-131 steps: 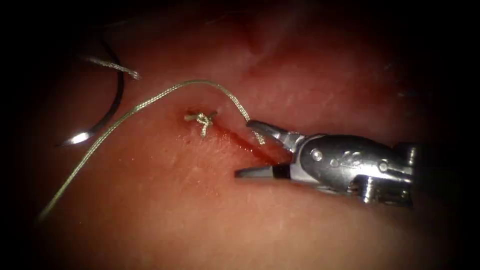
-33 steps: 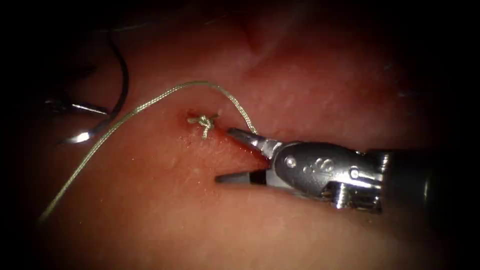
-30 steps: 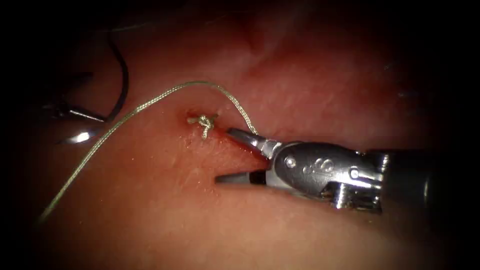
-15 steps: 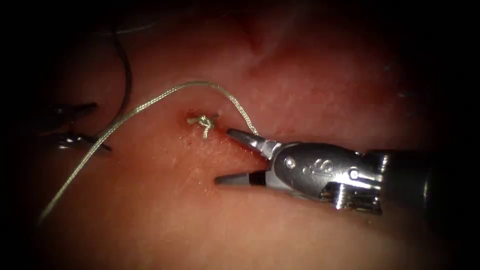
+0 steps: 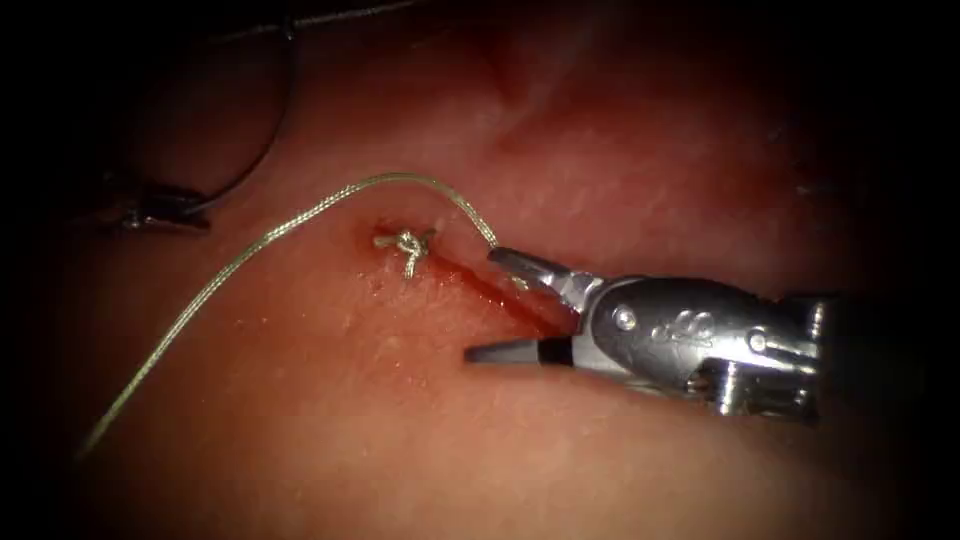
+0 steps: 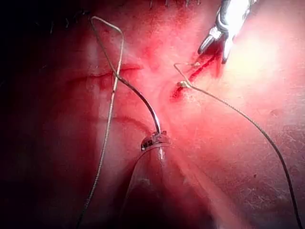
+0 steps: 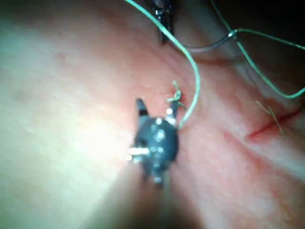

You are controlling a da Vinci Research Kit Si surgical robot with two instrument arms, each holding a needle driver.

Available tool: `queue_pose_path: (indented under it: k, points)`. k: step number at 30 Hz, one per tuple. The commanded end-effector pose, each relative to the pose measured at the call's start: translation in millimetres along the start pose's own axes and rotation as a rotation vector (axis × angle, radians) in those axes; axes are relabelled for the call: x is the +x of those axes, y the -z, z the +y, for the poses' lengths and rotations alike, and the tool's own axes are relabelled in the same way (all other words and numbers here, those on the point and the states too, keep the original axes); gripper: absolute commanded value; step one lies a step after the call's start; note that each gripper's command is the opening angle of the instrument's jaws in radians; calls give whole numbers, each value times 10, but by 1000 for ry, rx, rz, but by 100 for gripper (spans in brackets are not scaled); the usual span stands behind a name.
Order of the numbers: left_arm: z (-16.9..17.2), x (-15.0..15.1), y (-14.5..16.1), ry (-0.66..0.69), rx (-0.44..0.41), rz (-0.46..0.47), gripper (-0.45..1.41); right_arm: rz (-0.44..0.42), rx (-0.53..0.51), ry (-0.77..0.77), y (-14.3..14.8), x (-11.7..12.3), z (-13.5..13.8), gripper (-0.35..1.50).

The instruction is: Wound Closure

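Observation:
On the tissue (image 5: 330, 400), a short cut (image 5: 500, 295) with red fluid runs from a tied knot (image 5: 405, 243) toward my right tool (image 5: 483, 305). That tool's jaws stand open astride the cut and hold nothing. The thread (image 5: 300, 215) arcs over the knot and ends in a loose tail on the tissue beside the upper jaw. Far left of the cut, my left tool (image 5: 165, 208) is shut on the curved needle (image 5: 268, 140) near its lower end, with the needle lifted off the tissue. The left wrist view shows these jaws (image 6: 155, 140) clamped on the needle (image 6: 140, 98).
From the needle's far end the thread (image 6: 107, 119) loops back and trails off across the tissue. A second red cut (image 7: 269, 125) lies on the tissue away from the knot (image 7: 175, 98).
My left tool came in from the left, closed on the needle lying on the tissue and lifted it up and away. My right tool slid left, then back to the right, jaws still open.

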Motion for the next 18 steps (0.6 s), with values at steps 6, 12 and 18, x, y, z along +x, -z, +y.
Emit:
queue_pose_path:
  k: [6,12,18]
  points:
    - [4,41,-11,23,-27,75,-45,-34,-11,-22,32,-2,16,140]
    - [9,77,-33,14,-49,91,-45,-36,-53,-56,57,3,31,140]
    - [7,153,-65,35,-93,145,-45,-84,-103,-125,78,-4,34,128]
